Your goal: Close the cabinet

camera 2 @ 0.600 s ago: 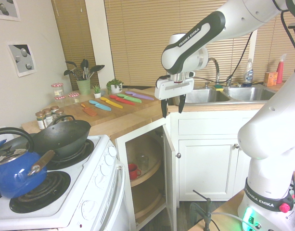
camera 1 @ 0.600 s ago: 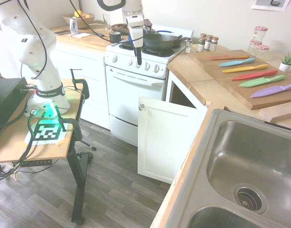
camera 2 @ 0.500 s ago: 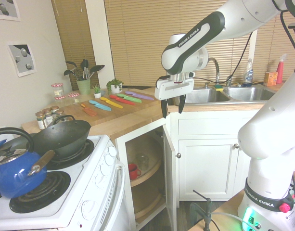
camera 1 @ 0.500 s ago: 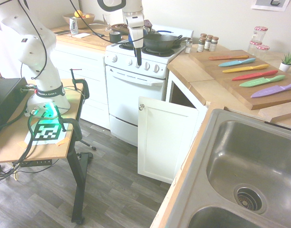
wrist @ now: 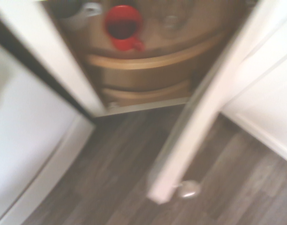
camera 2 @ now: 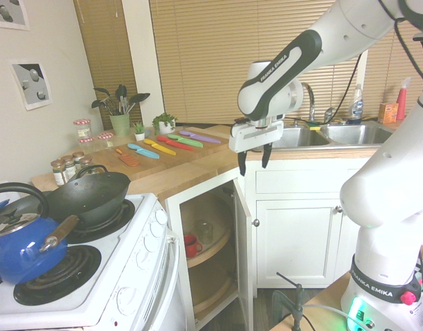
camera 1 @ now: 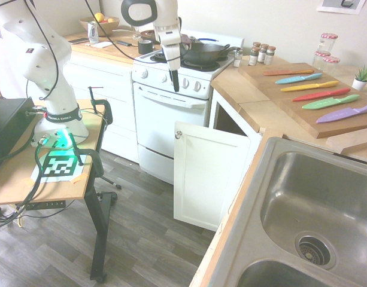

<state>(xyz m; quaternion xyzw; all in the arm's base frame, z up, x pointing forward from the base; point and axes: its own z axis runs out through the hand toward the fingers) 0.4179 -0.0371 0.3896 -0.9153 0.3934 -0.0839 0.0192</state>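
The wrist view is blurred: a red cup (wrist: 123,28) on a curved wooden shelf (wrist: 152,61) and the door's edge with its knob (wrist: 187,189) are only roughly readable. The stove (camera 1: 171,119) stands left of the cabinet (camera 1: 208,174), whose door hangs swung out over bare floor (camera 1: 141,251), its free edge well clear of the frame. Above the door's top edge, beside the counter (camera 2: 197,172), the gripper (camera 2: 254,161) hangs with jaws fully open, holding and touching nothing.
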